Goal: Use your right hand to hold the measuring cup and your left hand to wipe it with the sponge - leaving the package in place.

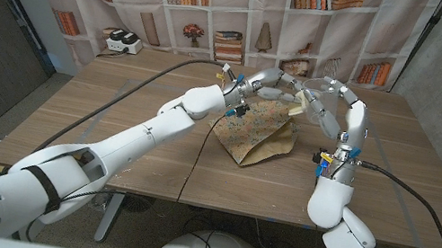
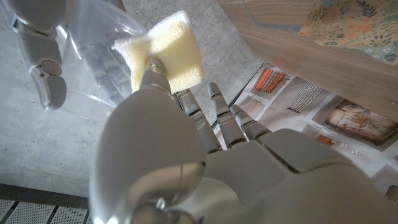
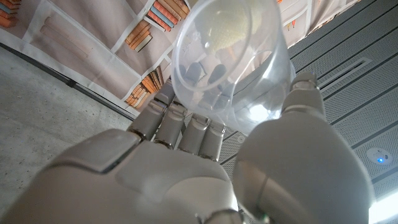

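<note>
while the package (image 1: 257,134) lies on the wooden table (image 1: 112,123) as the fixed mark, both hands meet above its far edge. to the left of that meeting point, the left hand (image 1: 266,83) reaches in over the package, pinching the sponge (image 2: 169,51) between thumb and fingers; the left wrist view shows the pale yellow block pressed against or just beside the clear wall of the measuring cup (image 3: 231,62), and i cannot tell which. to the right, the right hand (image 1: 326,109) grips the cup, fingers wrapped around 1 side and thumb on the other, holding it raised above the package's far right corner, clear of the table. through the cup's clear wall in the right wrist view a yellowish shape shows, probably the sponge.

judging from this, the wiping step is in hand. the next move calls for the left hand to rub the sponge across the cup's wall while the right keeps a firm grip, both staying high enough not to nudge the package.
</note>
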Robot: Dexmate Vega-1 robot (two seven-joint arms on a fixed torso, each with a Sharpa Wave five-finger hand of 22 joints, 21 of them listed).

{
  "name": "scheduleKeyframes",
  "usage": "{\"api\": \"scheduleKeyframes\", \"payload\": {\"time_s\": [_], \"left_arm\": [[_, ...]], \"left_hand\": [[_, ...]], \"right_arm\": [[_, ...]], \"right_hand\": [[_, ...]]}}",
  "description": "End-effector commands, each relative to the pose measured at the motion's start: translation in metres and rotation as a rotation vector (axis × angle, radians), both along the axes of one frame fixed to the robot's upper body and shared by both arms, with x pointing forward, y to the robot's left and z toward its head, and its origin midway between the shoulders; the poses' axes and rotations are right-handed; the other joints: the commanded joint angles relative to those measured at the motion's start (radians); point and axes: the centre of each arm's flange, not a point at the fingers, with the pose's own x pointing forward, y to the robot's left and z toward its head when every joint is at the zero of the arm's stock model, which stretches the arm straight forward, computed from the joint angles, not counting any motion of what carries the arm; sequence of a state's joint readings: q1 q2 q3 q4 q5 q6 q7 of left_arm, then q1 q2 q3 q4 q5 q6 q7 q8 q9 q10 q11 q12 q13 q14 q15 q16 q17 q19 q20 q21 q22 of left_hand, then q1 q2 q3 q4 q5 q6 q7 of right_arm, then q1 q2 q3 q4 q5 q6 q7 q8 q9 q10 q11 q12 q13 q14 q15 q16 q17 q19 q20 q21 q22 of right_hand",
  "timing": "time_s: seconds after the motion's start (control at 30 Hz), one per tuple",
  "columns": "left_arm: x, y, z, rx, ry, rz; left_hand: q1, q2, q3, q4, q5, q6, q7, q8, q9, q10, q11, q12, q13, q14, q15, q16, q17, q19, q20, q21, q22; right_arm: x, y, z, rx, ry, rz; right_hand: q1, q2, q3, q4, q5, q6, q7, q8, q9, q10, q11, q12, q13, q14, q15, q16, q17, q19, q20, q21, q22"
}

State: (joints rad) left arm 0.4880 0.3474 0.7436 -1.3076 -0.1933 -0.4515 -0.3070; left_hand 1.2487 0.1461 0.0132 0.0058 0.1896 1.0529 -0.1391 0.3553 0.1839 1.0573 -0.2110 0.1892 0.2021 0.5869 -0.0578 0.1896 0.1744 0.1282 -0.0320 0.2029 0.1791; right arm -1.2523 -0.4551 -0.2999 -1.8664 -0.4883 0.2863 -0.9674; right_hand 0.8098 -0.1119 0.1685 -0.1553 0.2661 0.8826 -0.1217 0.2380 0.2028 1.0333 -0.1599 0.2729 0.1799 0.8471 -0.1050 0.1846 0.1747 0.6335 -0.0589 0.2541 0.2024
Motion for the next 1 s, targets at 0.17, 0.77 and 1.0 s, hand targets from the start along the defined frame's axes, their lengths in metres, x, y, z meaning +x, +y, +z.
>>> {"api": "scheduleKeyframes", "payload": {"time_s": [0.17, 0.77, 1.0], "left_arm": [[-0.0050, -0.0015, 0.0128, -0.008, -0.031, -0.001], [-0.0040, -0.0006, 0.0193, -0.015, -0.048, -0.012], [-0.0045, -0.0013, 0.0198, -0.018, -0.053, -0.022]], "left_hand": [[0.004, -0.005, 0.023, 0.031, 0.005, 0.027, 0.015, 0.002, 0.005, 0.011, -0.001, 0.006, 0.005, 0.008, -0.120, 0.001, 0.003, 0.001, -0.001, 0.001, 0.002], [0.005, -0.007, 0.025, 0.036, 0.005, 0.031, 0.018, 0.002, 0.005, 0.009, -0.001, 0.004, 0.004, 0.008, -0.121, 0.000, 0.003, 0.000, -0.003, 0.001, 0.002], [0.005, -0.007, 0.026, 0.036, 0.005, 0.032, 0.016, 0.001, 0.005, 0.010, -0.001, 0.004, 0.005, 0.009, -0.121, 0.001, 0.003, 0.000, -0.003, 0.001, 0.002]], "right_arm": [[0.0013, 0.0017, 0.0030, 0.002, -0.013, -0.009], [0.0082, 0.0074, -0.0054, 0.009, 0.026, -0.004], [0.0060, 0.0081, -0.0051, 0.007, 0.021, -0.012]], "right_hand": [[0.199, 0.204, 0.013, 0.020, -0.005, 0.010, -0.001, -0.004, 0.006, 0.012, -0.004, -0.007, 0.001, 0.013, -0.113, -0.001, 0.001, 0.010, -0.115, 0.000, 0.003], [0.197, 0.206, 0.011, 0.024, -0.011, 0.010, 0.000, -0.011, 0.007, 0.015, -0.005, -0.014, 0.001, 0.014, -0.113, -0.001, 0.001, 0.010, -0.115, -0.001, 0.003], [0.196, 0.206, 0.010, 0.026, -0.013, 0.011, 0.000, -0.013, 0.007, 0.015, -0.004, -0.017, 0.002, 0.014, -0.112, -0.001, 0.001, 0.011, -0.115, -0.001, 0.004]]}}
